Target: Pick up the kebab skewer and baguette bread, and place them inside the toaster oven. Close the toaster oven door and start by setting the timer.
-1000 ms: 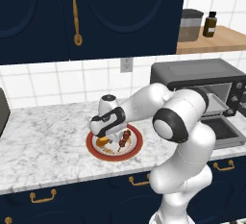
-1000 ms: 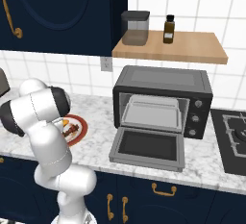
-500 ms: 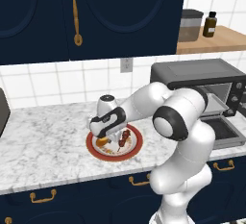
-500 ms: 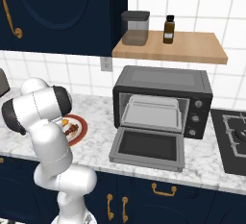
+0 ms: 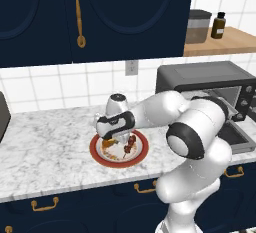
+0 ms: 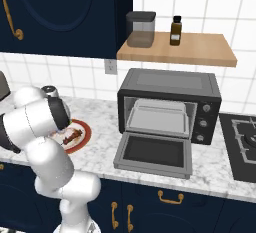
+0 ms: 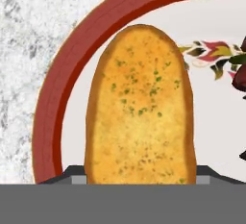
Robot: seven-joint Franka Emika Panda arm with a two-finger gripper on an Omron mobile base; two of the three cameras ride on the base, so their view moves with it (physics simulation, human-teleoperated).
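The baguette bread (image 7: 139, 112), golden and flecked with green, is held just above the red-rimmed plate (image 7: 53, 107) and runs straight away from the hand. My gripper (image 7: 139, 176) straddles its near end, and the dark fingertips (image 7: 72, 174) touch its two sides. From the left base view the gripper (image 5: 111, 138) reaches down over the left part of the plate (image 5: 100, 158), with the kebab skewer (image 5: 130, 144) lying just to its right. The toaster oven (image 6: 170, 84) stands to the right, its door (image 6: 152, 154) folded down flat and the rack visible inside.
A wooden shelf (image 6: 200, 49) above the oven carries a dark canister (image 6: 140, 27) and a brown bottle (image 6: 175, 29). A stove burner (image 6: 242, 144) sits right of the oven. Dark cabinets hang overhead. A dark appliance edge (image 5: 3, 117) shows far left on the counter.
The fingers have drawn in from wide open onto the sides of the bread. The arm has risen with the bread; the plate and skewer have barely moved.
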